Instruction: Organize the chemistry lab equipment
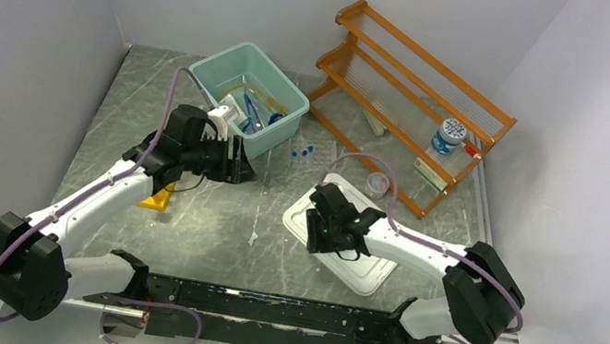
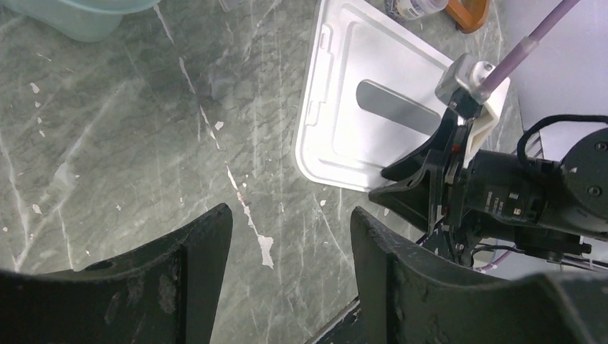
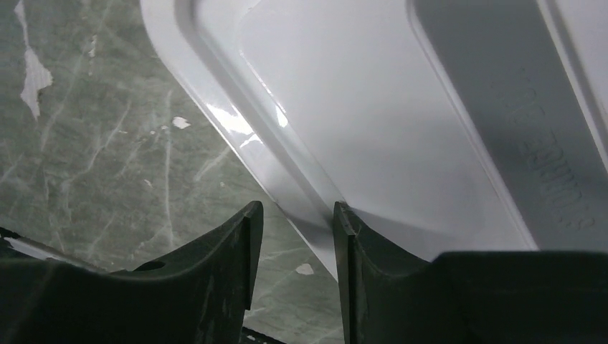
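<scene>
Left gripper (image 1: 237,166): jaws spread wide with nothing between them, hanging over the bare table (image 2: 107,129) just in front of the teal bin (image 1: 282,129). Goggles (image 1: 252,107) and other loose pieces lie inside the bin, behind the fingers. The yellow rack (image 1: 156,199) sits on the table beneath the left forearm, well back from the jaws. Right gripper (image 3: 295,211): jaws partly parted and holding nothing, set across the left rim of the white lid (image 3: 401,143), one finger over the table and the other over the lid. Blue-capped vials (image 1: 303,148) lie on the table between the two grippers, on the side toward the shelf (image 1: 421,70). The small jar (image 1: 377,184) stands just beyond the right gripper, beside the lid's far edge.
</scene>
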### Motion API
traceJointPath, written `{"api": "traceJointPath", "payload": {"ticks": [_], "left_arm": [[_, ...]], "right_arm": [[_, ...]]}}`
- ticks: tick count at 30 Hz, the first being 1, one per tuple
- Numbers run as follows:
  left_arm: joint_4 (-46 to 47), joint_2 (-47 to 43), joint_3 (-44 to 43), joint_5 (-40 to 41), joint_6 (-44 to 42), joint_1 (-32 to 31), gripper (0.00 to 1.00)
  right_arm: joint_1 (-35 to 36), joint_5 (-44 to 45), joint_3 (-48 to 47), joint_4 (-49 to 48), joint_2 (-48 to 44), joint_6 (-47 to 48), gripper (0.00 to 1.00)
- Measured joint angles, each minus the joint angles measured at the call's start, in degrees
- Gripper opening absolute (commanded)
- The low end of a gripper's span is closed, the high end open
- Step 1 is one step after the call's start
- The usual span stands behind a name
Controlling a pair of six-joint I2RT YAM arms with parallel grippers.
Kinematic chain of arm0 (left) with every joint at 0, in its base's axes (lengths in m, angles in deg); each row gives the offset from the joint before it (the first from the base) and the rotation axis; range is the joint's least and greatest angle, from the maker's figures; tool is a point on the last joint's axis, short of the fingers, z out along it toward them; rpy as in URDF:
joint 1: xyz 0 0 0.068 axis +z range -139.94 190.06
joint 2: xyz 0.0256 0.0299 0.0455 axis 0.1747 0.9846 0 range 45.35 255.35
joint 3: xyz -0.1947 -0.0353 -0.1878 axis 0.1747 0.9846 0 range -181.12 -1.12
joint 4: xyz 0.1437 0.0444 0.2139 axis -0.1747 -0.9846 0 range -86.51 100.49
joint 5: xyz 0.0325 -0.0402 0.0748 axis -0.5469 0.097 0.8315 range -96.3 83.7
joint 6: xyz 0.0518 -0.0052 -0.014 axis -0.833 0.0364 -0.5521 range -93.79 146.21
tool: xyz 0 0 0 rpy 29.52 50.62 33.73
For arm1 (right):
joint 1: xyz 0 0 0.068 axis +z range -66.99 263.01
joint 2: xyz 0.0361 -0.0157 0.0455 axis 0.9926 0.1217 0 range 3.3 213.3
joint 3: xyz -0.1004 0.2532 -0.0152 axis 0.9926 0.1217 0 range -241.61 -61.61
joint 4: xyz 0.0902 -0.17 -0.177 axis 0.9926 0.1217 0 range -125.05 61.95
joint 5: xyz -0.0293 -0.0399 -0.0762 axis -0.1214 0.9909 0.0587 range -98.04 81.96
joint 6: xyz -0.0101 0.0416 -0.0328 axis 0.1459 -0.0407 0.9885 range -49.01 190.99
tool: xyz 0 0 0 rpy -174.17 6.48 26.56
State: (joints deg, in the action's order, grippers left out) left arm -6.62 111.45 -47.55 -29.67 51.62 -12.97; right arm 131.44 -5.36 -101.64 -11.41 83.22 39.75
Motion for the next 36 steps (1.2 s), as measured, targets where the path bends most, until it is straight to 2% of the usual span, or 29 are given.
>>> {"api": "traceJointPath", "payload": {"ticks": [12, 23, 30, 36], "left_arm": [[-0.04, 0.09, 0.00, 3.08, 0.15, -0.70, 0.67], [-0.52, -1.97, 0.00, 5.42, 0.55, -0.81, 0.68], [-1.92, -3.69, 0.20, 6.16, 2.43, -0.81, 0.73], [-1.51, -5.14, 4.11, 4.39, 6.84, -0.87, 0.78]], "right_arm": [[7.76, 4.61, -6.93, -0.55, 8.02, 1.20, 0.43], [10.54, 7.41, -11.39, -0.46, 12.28, 6.21, 0.13], [10.95, 5.49, -12.02, 1.05, 11.85, 6.47, 0.10], [11.23, 2.36, -11.96, 1.84, 5.62, 5.92, 0.09]]}}
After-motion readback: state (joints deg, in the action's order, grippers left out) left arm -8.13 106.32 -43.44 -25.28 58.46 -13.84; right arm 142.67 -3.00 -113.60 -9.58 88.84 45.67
